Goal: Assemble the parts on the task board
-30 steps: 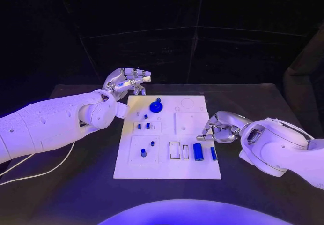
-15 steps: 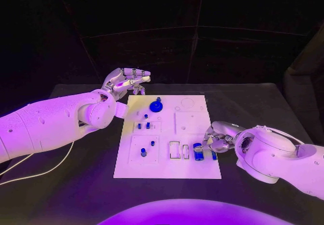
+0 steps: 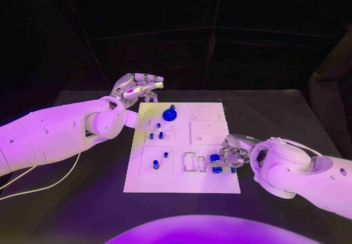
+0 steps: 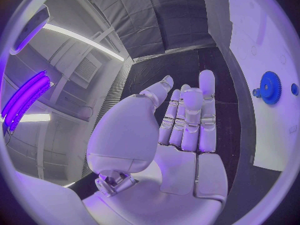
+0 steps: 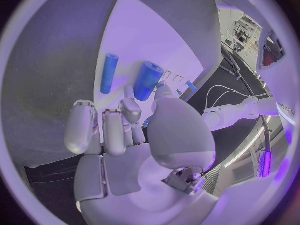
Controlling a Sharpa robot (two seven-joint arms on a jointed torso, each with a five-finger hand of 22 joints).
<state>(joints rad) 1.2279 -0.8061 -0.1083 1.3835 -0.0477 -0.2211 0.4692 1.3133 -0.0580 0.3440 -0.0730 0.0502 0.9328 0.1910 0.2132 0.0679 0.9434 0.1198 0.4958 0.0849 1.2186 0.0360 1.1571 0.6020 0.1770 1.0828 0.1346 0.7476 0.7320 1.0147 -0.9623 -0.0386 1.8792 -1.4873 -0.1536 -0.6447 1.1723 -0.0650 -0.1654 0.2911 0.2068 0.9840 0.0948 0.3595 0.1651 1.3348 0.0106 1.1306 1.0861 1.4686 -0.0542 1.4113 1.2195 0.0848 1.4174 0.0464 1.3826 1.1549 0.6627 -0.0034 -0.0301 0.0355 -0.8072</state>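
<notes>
The right hand (image 3: 233, 154) hovers over the thick blue cylinder (image 3: 215, 163) at about four o'clock on the task board (image 3: 183, 185), fingers part curled, nothing visibly gripped (contact cannot be told). Best close thumb and fingers across the cylinder's sides, keeping off the thin blue rod (image 5: 109, 73) just beside it. The board's right edge is near, with open table beyond. The left hand (image 3: 138, 87) waits spread and empty past eleven o'clock, well apart from the blue gear (image 3: 169, 115).

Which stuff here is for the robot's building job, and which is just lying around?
For the job:
white task board
round blue gear
thick blue cylinder
thin blue rod
small blue pegs
right hand
left hand

Just lying about:
white cable
black table
</notes>
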